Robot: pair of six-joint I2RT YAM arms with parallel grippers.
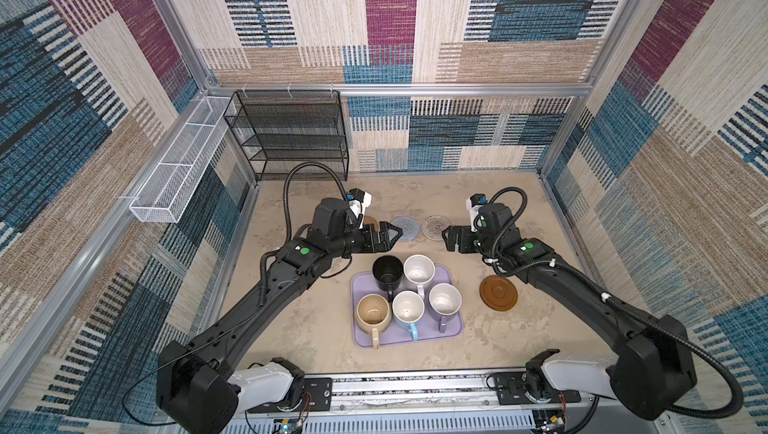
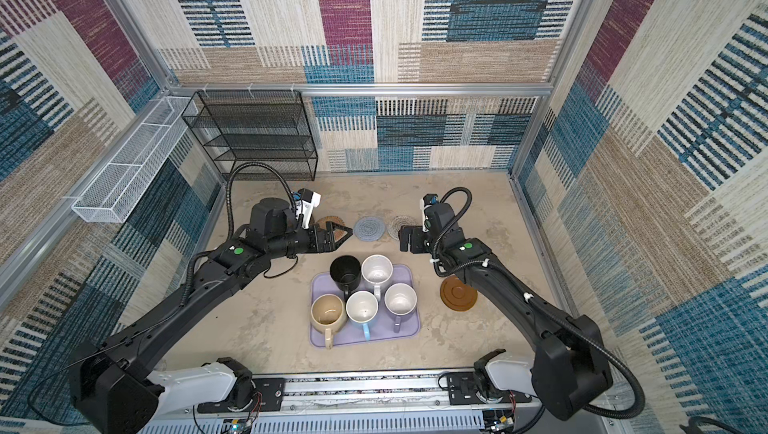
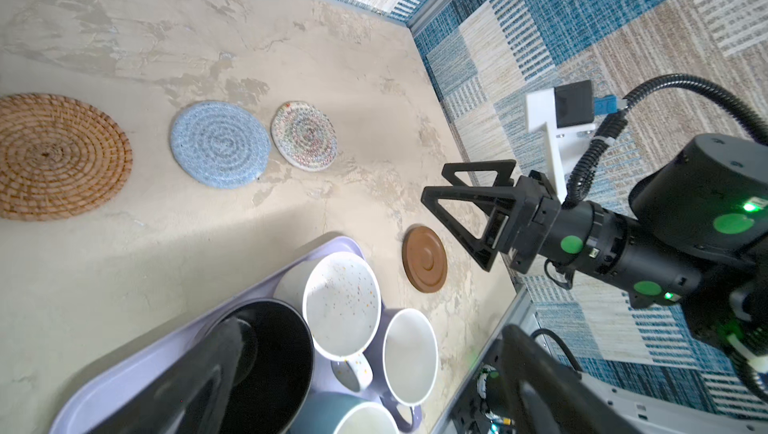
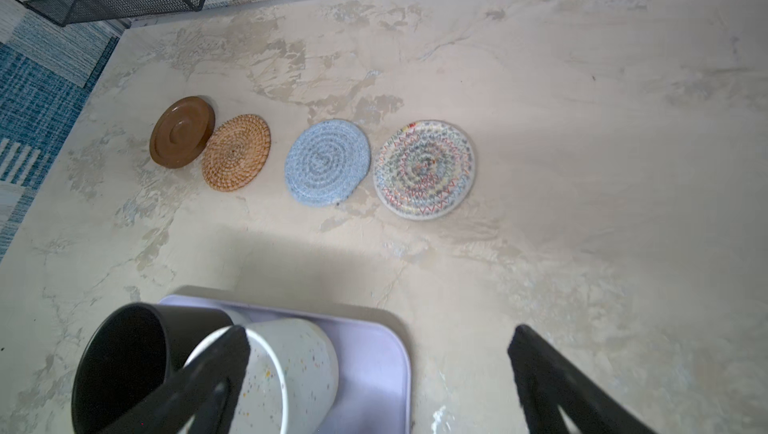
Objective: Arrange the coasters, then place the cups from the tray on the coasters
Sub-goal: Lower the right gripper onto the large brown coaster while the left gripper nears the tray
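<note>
Four coasters are lined up along the bench's far side: brown saucer, rattan disc, blue-grey disc, white woven disc. The second brown coaster lies near the right edge, beside the tray, and all five cups sit unmoved on it. The left pincer is released and empty. So is the right pincer, which hovers by the white woven disc with the stray coaster back along its arm.

Lavender tray; black mug, speckled white mug, beige mug; tan rattan coaster, blue-grey coaster, glossy brown coaster.

Cups, coasters: 5 ea.; tray, rack, basket: 1 ea.
</note>
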